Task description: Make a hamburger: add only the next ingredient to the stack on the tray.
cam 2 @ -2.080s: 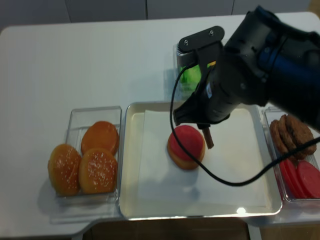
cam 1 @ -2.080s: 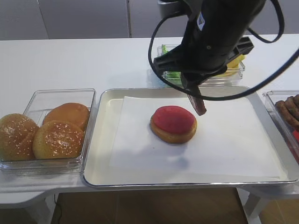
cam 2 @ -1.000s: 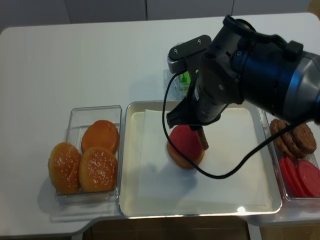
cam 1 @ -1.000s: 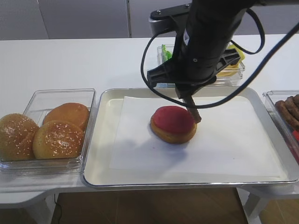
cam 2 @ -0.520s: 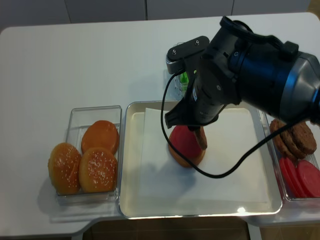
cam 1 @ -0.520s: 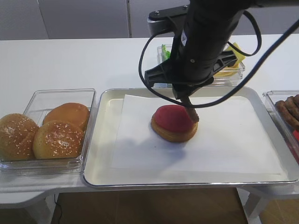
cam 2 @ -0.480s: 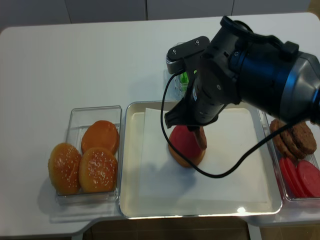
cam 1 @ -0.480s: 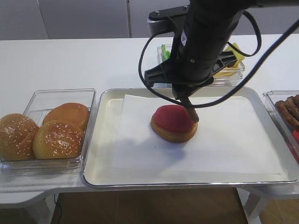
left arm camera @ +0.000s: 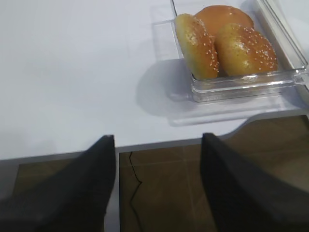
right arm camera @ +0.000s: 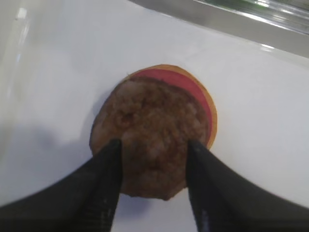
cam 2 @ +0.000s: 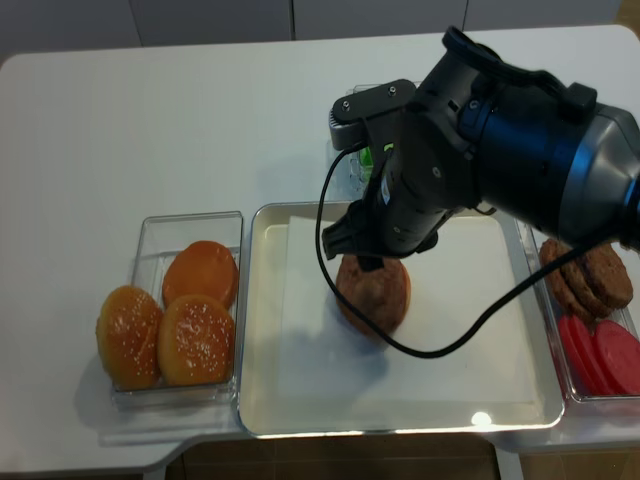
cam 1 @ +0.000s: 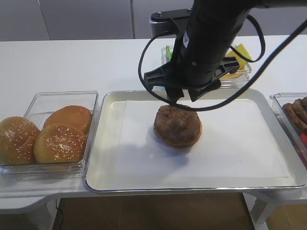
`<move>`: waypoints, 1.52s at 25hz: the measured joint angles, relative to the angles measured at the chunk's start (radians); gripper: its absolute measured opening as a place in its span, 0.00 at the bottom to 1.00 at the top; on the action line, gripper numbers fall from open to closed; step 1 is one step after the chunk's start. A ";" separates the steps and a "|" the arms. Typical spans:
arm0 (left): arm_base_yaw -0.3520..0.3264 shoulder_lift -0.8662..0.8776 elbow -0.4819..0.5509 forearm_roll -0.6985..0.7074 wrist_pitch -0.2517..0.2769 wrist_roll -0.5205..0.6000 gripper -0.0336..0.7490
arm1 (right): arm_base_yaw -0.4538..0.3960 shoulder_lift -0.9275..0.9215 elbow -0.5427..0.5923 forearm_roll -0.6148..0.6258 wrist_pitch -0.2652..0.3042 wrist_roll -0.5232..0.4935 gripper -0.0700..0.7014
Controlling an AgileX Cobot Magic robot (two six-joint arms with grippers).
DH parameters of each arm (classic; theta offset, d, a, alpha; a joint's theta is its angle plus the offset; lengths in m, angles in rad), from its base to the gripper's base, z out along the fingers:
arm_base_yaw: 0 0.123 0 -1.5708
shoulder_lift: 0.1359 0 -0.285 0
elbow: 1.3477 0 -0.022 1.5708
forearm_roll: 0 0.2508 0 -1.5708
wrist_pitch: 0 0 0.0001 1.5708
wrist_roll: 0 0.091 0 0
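Your round, rough dark-brown meat patty (cam 1: 178, 125) now lies flat on the bun-and-red-slice stack (right arm camera: 211, 114), mid silver metal tray (cam 1: 109, 178); half a second ago it hung on edge, pinched. That reads as this layer placed. The right gripper (right arm camera: 153, 166) stands open, fingers just above the patty's far edge.

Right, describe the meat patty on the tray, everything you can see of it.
The meat patty is a round, flat, dark-brown disc with a rough, mottled surface. It lies flat on top of the stack, covering most of the red slice, which peeks out along one edge above the tan bun base. The stack sits on white paper in the silver tray. The right gripper is open, its fingers just above the patty.
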 joint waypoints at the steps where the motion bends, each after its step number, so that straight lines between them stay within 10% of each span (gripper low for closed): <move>1: 0.000 0.000 0.000 0.000 0.000 0.000 0.57 | 0.000 0.000 0.000 0.005 0.000 0.000 0.55; 14: 0.000 0.000 0.000 0.000 0.000 0.000 0.57 | -0.029 -0.034 0.000 0.021 0.035 -0.092 0.58; 28: 0.000 0.000 0.000 0.000 0.000 0.000 0.57 | -0.485 -0.183 0.012 0.173 0.175 -0.296 0.58; 38: 0.000 0.000 0.000 0.000 0.000 0.000 0.57 | -0.685 -0.449 0.249 0.226 0.183 -0.374 0.58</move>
